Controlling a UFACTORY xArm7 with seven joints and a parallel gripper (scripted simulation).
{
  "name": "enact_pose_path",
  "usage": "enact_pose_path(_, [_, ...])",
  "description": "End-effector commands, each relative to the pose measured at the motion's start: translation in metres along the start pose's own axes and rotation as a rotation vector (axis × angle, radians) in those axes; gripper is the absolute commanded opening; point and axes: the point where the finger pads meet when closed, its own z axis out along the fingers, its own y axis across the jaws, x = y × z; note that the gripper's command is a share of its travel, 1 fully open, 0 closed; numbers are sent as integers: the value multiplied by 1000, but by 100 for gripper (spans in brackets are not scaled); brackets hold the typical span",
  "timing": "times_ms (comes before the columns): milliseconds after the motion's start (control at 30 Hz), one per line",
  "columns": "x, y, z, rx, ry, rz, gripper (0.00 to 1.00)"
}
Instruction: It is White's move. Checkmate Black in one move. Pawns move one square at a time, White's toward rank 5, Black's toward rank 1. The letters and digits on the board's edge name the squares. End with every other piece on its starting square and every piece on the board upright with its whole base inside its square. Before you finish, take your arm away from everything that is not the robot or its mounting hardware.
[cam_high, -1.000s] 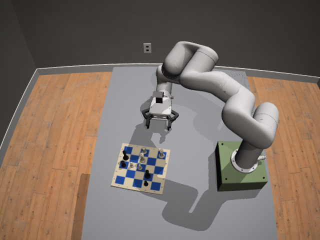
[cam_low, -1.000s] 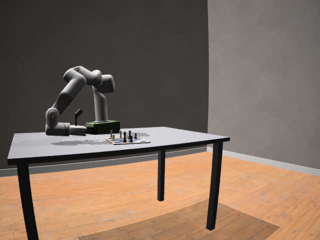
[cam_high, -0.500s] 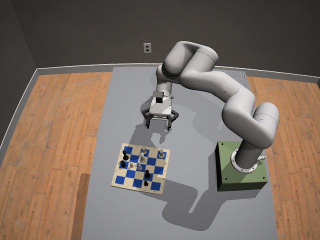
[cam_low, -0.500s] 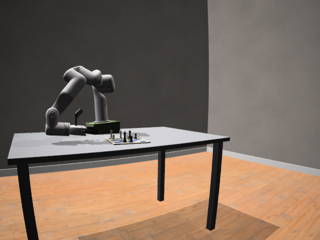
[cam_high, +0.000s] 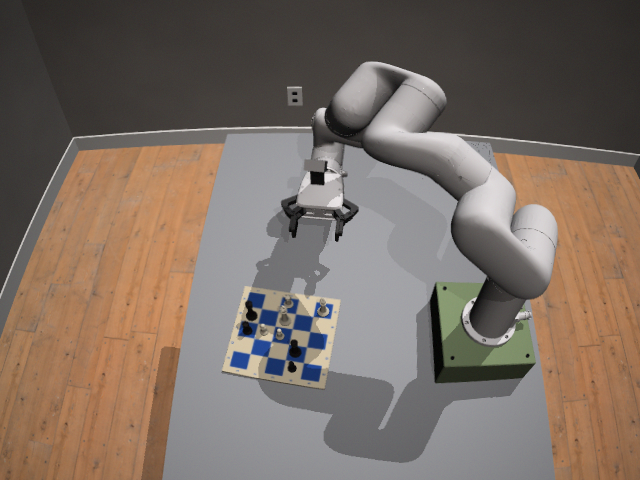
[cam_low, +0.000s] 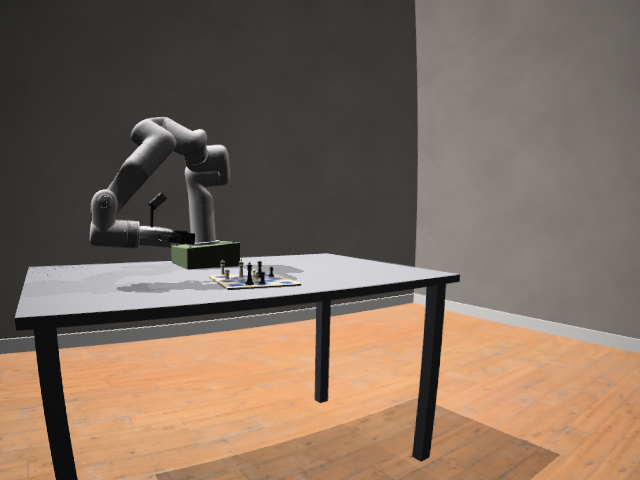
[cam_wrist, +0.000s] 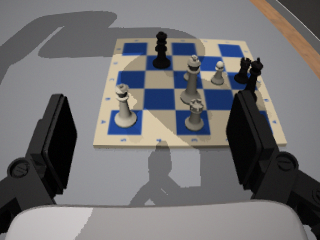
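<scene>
1. A grey robot arm (cam_high: 465, 170) is reaching out from a green base block (cam_high: 449, 361) on a grey bench (cam_high: 361, 413), bending over the bench's far half.

2. Its black tool (cam_high: 315, 229) is hanging above the bare bench with its two fingers standing wide apart and nothing between them.

3. The tool is sitting well apart from a small chessboard (cam_high: 235, 364) of blue and cream squares, which is lying flat on the bench nearer the camera in the top view and to the left of the base block.

4. From the wrist view, the chessboard (cam_wrist: 107, 135) is showing between the two fingers, beyond their tips.

5. White pieces are standing toward the board's far side in the top view: one (cam_high: 322, 307) on the far right corner square, one (cam_high: 287, 301) near the middle of the far row, and more behind them toward the centre.

6. Black pieces are standing on the left side (cam_high: 250, 311) and toward the near edge (cam_high: 292, 366); all pieces that can be made out are standing upright.

7. The edge letters and digits are showing too small to read.

8. From the side view, the arm (cam_low: 149, 155) is holding the tool low and roughly level above the bench (cam_low: 361, 273), left of the board (cam_low: 289, 282).
</scene>
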Motion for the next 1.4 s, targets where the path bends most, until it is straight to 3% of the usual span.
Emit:
enact_pose_path(0, [15, 0, -1, -1, -2, 1, 100])
enact_pose_path(267, [18, 0, 0, 5, -14, 0, 100])
enact_pose_path(400, [10, 2, 14, 58, -124, -2, 100])
enact_pose_path(467, [10, 2, 14, 58, -124, -2, 100])
enact_pose_path(600, [-4, 4, 38, 183, -372, -41, 100])
enact_pose_path(633, [-4, 4, 38, 183, -372, -41, 100])
enact_pose_path(667, [-7, 4, 43, 225, -451, -63, 100])
enact_pose_path(700, [-7, 4, 43, 225, -451, -63, 100])
enact_pose_path(733, [-9, 4, 47, 269, -533, -92, 100])
enact_pose_path(767, [-9, 4, 47, 269, -533, -92, 100])
enact_pose_path(800, [-10, 5, 51, 315, -617, -128, 100])
enact_pose_path(867, [-10, 5, 51, 315, -617, -128, 100])
enact_pose_path(900, [-10, 6, 54, 363, -702, -170, 100])
enact_pose_path(933, [-10, 6, 54, 363, -702, -170, 100])
enact_pose_path(967, [-8, 8, 56, 411, -784, -219, 100])
enact_pose_path(1033, [-8, 8, 56, 411, -784, -219, 100])
enact_pose_path(1067, [-6, 11, 59, 458, -864, -273, 100])
enact_pose_path(1133, [-6, 11, 59, 458, -864, -273, 100])
enact_pose_path(1167, [-2, 14, 61, 505, -938, -331, 100])
enact_pose_path(1200, [-2, 14, 61, 505, -938, -331, 100])
enact_pose_path(1233, [2, 17, 64, 549, -1007, -393, 100])
enact_pose_path(1300, [2, 17, 64, 549, -1007, -393, 100])
enact_pose_path(1333, [7, 21, 67, 592, -1069, -457, 100])
enact_pose_path(1367, [7, 21, 67, 592, -1069, -457, 100])
